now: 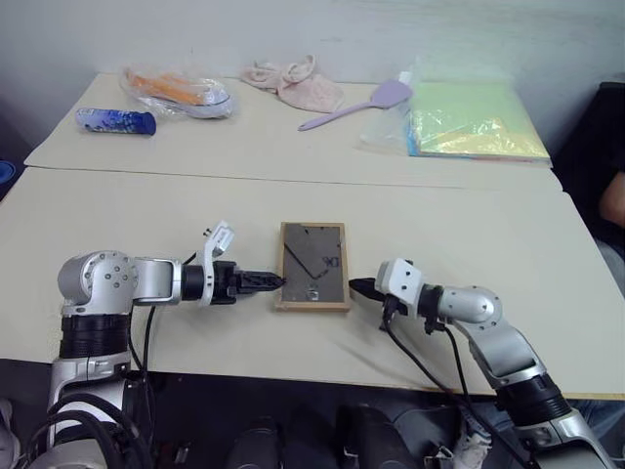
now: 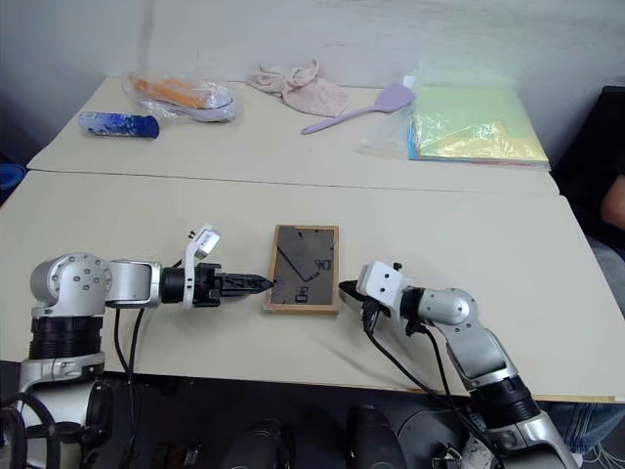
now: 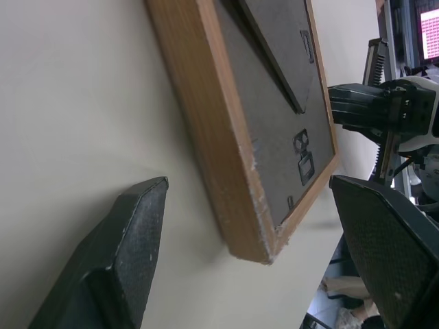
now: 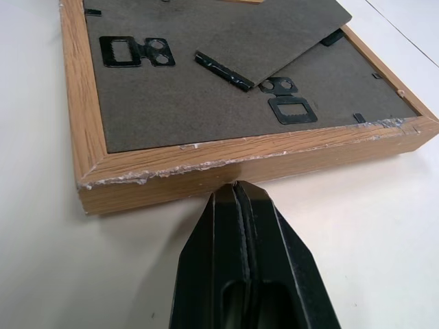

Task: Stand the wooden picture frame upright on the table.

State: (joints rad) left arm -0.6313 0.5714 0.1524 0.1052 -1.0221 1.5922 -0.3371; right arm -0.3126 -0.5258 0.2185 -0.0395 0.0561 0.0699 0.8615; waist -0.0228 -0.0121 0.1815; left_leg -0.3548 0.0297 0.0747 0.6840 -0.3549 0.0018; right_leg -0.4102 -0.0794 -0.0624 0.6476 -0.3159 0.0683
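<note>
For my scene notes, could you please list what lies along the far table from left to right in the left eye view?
Blue packet → clear bag with orange contents → pink cloth → lilac spatula → yellow-green folder.

No readable text, labels, brands or numbers anywhere; print on the blue packet [image 1: 115, 120] too small to read.
</note>
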